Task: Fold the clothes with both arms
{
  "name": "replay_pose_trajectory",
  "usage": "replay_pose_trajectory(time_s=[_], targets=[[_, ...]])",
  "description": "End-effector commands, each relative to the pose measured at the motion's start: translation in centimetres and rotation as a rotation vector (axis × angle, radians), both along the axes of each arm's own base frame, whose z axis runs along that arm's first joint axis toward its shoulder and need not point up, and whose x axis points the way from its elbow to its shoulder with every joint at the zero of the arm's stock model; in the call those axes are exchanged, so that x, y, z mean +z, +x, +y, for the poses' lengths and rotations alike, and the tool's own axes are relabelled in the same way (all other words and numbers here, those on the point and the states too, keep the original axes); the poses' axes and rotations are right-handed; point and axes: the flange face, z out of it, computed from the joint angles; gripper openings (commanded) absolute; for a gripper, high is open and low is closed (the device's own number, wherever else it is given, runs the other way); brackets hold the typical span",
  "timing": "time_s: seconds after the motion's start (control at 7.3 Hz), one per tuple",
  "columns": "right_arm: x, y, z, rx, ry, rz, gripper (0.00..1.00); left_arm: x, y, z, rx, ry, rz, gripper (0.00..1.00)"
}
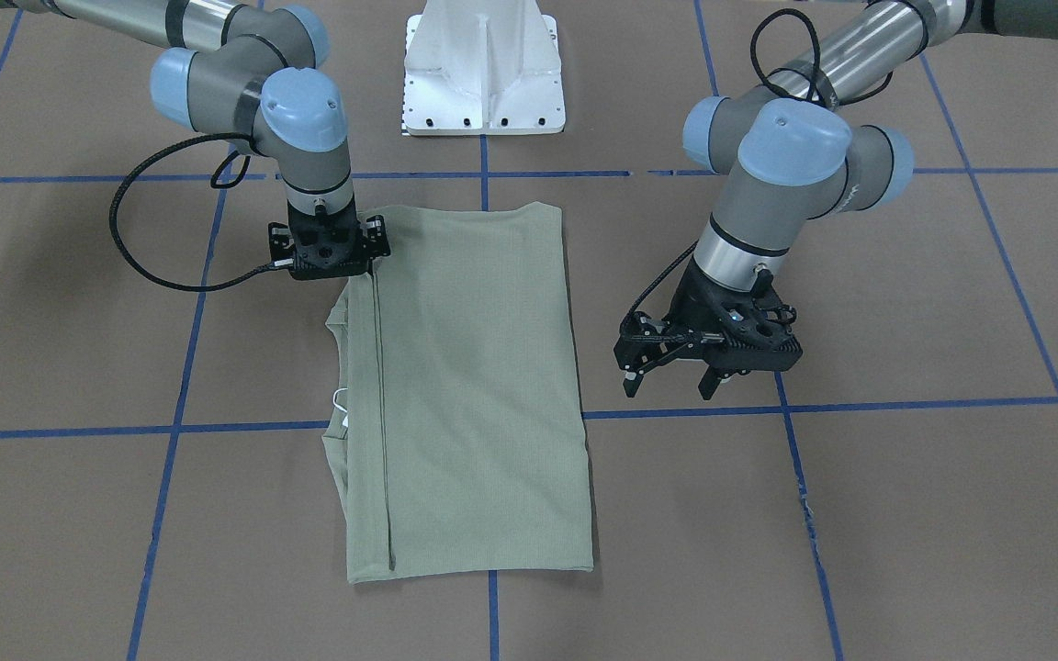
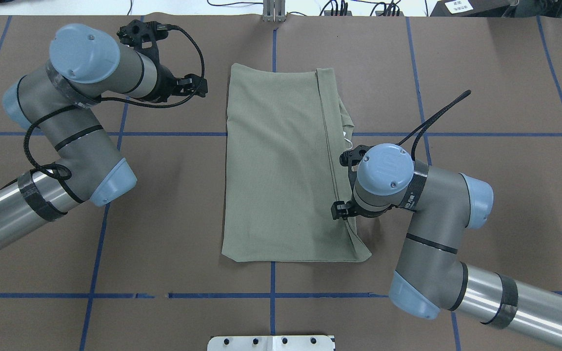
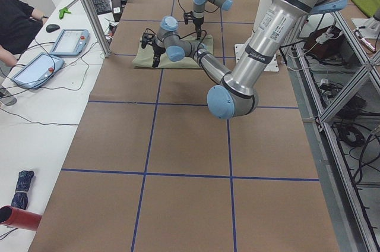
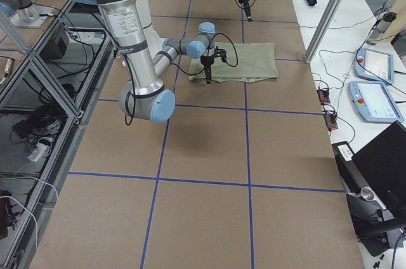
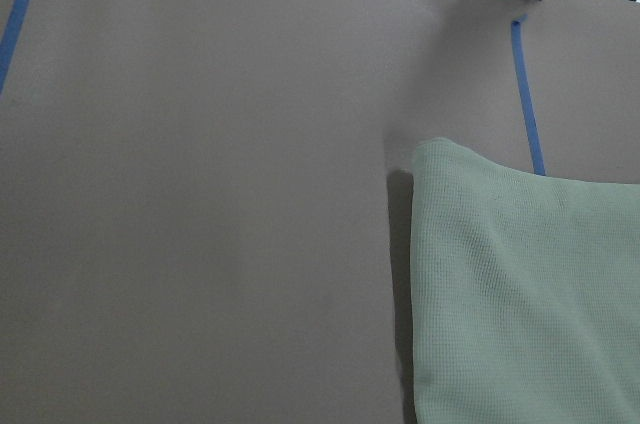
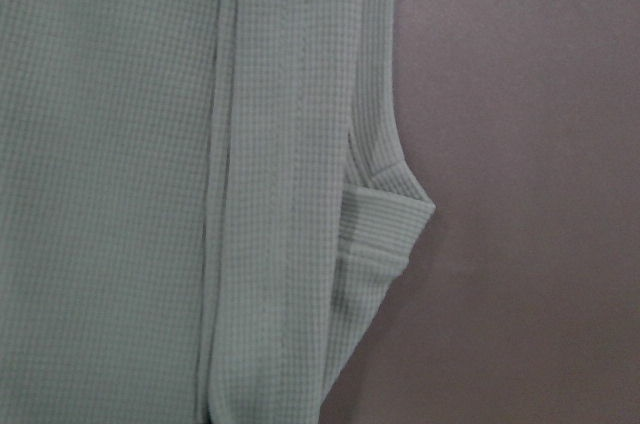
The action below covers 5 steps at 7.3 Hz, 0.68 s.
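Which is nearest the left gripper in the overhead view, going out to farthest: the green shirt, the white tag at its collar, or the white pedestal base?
From the left gripper:
1. The green shirt, just beside it toward the table's middle.
2. The white tag, across the shirt at its collar edge.
3. The white pedestal base, at the view's bottom edge.

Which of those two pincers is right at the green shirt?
The right arm's pincer, pointing down at the shirt's collar-side edge. The left pincer hangs open over bare table, apart from the shirt.
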Motion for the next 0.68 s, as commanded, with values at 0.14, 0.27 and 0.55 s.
replay_pose_trajectory(time_s=[0.14,0.27,0.55], targets=[[-0.4,-1.0,1.2,-0.023,0.007,-0.006,1.0,0.2,0.0,0.0,0.001,-0.002,-0.003,1.0],[-0.7,-1.2,1.5,-0.028,0.009,-0.011,1.0,0.3,0.0,0.0,0.001,-0.004,-0.007,1.0],[-0.3,-1.5,1.9,-0.037,0.005,-0.005,1.0,0.3,0.0,0.0,0.001,-0.004,-0.007,1.0]])
